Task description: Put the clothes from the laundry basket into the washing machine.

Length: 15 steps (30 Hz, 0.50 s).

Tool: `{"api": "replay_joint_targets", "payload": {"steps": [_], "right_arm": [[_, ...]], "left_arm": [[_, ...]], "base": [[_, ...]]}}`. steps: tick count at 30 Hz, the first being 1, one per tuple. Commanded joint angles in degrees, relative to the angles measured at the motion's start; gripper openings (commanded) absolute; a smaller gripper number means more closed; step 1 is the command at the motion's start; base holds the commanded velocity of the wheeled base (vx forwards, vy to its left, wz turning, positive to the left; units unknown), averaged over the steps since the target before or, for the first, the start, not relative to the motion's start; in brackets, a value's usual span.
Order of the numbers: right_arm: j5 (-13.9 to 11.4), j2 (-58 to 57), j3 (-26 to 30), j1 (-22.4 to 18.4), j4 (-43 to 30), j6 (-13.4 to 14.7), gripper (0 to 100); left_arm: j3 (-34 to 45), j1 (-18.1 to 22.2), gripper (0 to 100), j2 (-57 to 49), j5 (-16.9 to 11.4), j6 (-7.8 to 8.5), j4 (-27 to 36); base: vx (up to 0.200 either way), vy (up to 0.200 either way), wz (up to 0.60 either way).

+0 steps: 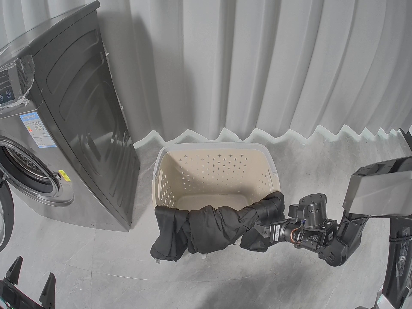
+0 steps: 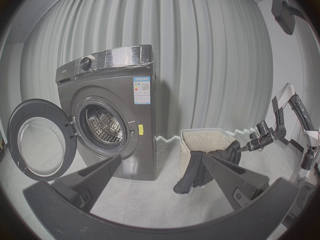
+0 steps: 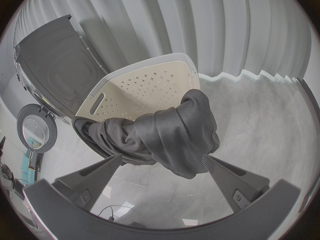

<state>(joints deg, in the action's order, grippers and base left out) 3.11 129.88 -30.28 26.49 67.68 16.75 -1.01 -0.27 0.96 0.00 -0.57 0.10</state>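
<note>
A black garment (image 1: 210, 228) hangs over the near rim of the cream laundry basket (image 1: 214, 146), one end trailing down outside it towards the floor. My right gripper (image 1: 262, 230) is at the garment's right end, and in the right wrist view it (image 3: 160, 159) stands open, with the bunched cloth (image 3: 173, 130) between the tips and against one finger. The basket's inside looks bare of other clothes. The grey washing machine (image 1: 73, 121) stands left of the basket with its round door (image 2: 41, 139) swung open and its drum (image 2: 105, 125) showing. My left gripper (image 1: 32, 276) is open, low at the near left.
White pleated curtains (image 1: 257, 56) hang behind the basket and machine. Grey floor (image 1: 107, 254) lies open between the machine's front and the basket. The open door (image 1: 5, 213) juts out at the far left edge.
</note>
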Motion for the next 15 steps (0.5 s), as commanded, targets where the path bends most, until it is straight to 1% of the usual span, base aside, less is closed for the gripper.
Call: {"api": "replay_joint_targets", "payload": {"steps": [1,6,10,15], "right_arm": [[-0.03,1.61,-1.62,-0.04,0.08,-0.05,100],[-0.03,2.84,-2.77,-0.04,0.52,-0.05,100],[0.06,4.51,-4.00,-0.12,2.37,-0.23,100],[0.06,4.51,-4.00,-0.12,2.54,-0.31,100]], "left_arm": [[0.92,0.00,100,-0.96,0.00,-0.04,-0.01],[0.92,0.00,100,-0.88,0.00,-0.04,-0.01],[0.92,0.00,100,-0.88,0.00,-0.04,-0.01],[0.92,0.00,100,-0.96,-0.09,-0.04,-0.01]], "base": [[0.000,0.000,0.00],[0.000,0.000,0.00],[0.000,0.000,0.00],[0.000,0.000,0.00]]}}
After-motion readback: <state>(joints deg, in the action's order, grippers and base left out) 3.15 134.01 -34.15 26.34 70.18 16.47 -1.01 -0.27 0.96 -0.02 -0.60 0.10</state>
